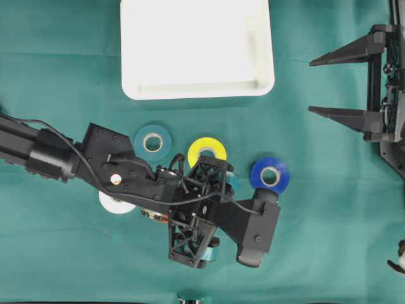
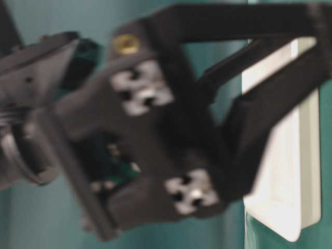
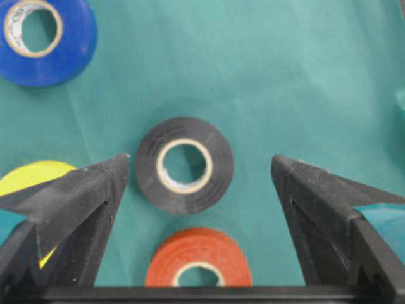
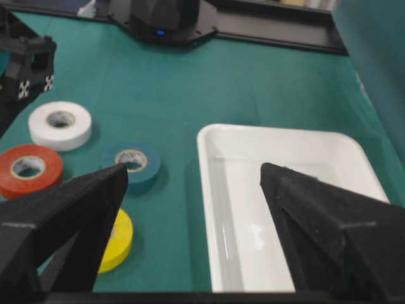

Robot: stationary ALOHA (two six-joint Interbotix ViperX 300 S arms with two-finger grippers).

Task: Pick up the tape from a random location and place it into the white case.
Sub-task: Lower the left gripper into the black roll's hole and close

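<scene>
black tape (image 3: 184, 165) — wrist view only | overhead — arm apparently hides it

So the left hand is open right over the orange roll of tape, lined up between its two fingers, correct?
Not quite: the roll lined up between the open left hand's fingers is the black roll, as the left wrist view shows. The orange roll lies nearer the hand's base.

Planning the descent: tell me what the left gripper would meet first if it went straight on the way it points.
Most likely the black tape roll, lying flat between the open left gripper's fingers, with the green cloth beneath it. Depth is unclear.
</scene>
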